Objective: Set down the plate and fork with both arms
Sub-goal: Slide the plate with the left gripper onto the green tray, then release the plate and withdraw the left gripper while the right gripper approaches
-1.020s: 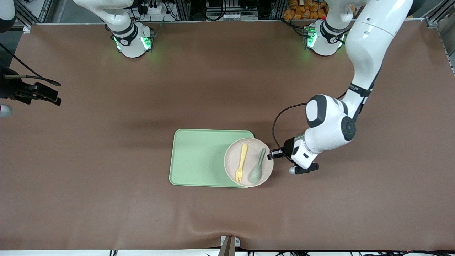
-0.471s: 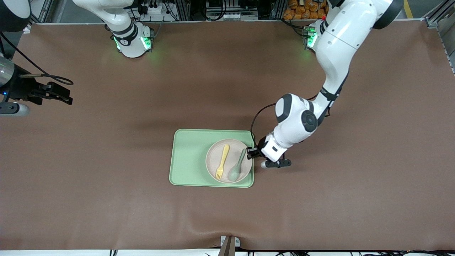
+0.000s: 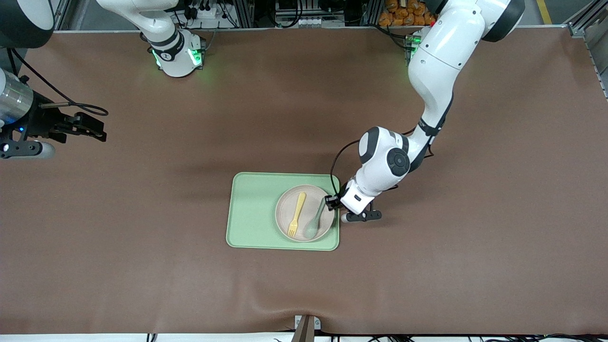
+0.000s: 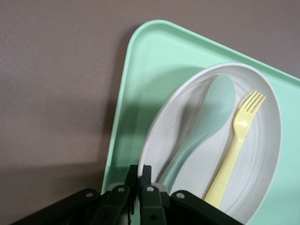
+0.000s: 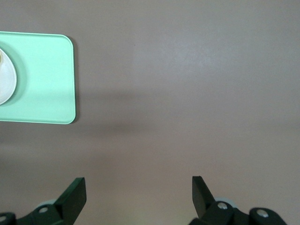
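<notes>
The pale beige-pink plate [image 3: 284,211] lies on the light-green tray [image 3: 251,209], at the tray's end toward the left arm. On the plate lie the pale-yellow fork [image 3: 297,214] and a pale-green spoon [image 3: 316,219]. My left gripper [image 3: 331,202] is shut on the plate's rim at the tray's edge. In the left wrist view its black fingers [image 4: 146,172] pinch the rim of the plate [image 4: 262,154], with the fork [image 4: 236,140] and spoon [image 4: 213,110] lying inside. My right gripper [image 3: 97,129] hangs open over bare table at the right arm's end, holding nothing.
The right wrist view shows the tray [image 5: 42,79] and a sliver of the plate [image 5: 5,79] some way from the open right gripper [image 5: 138,187]. Brown mat [image 3: 427,275] covers the whole table round the tray. A small bracket [image 3: 306,325] sits at the nearest table edge.
The left gripper has carried the plate with fork and spoon from overhanging the tray's edge to fully on the tray. The right gripper has drifted a little toward the middle of the table.
</notes>
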{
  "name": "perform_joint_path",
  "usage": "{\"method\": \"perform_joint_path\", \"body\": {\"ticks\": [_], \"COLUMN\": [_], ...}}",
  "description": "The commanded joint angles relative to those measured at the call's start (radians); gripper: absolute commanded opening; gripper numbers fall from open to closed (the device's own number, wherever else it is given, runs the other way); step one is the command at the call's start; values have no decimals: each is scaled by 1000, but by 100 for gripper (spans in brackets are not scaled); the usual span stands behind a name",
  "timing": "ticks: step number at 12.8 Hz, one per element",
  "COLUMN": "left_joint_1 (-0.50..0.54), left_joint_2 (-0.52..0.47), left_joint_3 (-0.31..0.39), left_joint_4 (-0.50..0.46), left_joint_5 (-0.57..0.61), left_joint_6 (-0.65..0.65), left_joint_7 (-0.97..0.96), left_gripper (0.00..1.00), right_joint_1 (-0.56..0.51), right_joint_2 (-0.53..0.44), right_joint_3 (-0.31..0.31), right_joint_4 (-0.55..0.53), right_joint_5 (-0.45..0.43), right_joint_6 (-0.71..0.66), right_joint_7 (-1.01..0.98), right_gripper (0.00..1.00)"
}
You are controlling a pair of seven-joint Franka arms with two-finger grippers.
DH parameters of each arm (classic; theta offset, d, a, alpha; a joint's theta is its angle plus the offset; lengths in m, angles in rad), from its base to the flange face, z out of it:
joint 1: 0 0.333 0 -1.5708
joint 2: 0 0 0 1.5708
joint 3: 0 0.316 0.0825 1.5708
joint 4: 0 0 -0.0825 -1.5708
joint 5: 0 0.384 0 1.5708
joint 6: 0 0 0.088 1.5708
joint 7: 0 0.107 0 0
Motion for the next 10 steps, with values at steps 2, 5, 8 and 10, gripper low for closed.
{"method": "perform_joint_path", "body": {"ticks": [2, 5, 8, 10], "left_joint_1": [-4, 5, 10, 19], "left_joint_2": [5, -54, -169, -259], "left_joint_3": [6, 41, 130, 188], "left_joint_4": [20, 17, 25, 26], "left_joint_5": [11, 20, 23, 69], "left_joint_6": [11, -6, -183, -322], "left_joint_7": [-30, -63, -64, -64], "left_gripper": [100, 100, 100, 100], "right_joint_1": [28, 57, 103, 143], "right_joint_2": [17, 35, 53, 79], "right_joint_3": [-3, -3, -3, -3], "right_joint_4": [-2, -2, -1, -1], "right_joint_5": [16, 16, 16, 16], "right_joint_6": [9, 23, 52, 79], "right_joint_7": [11, 11, 11, 11], "right_gripper": [100, 100, 100, 100]}}
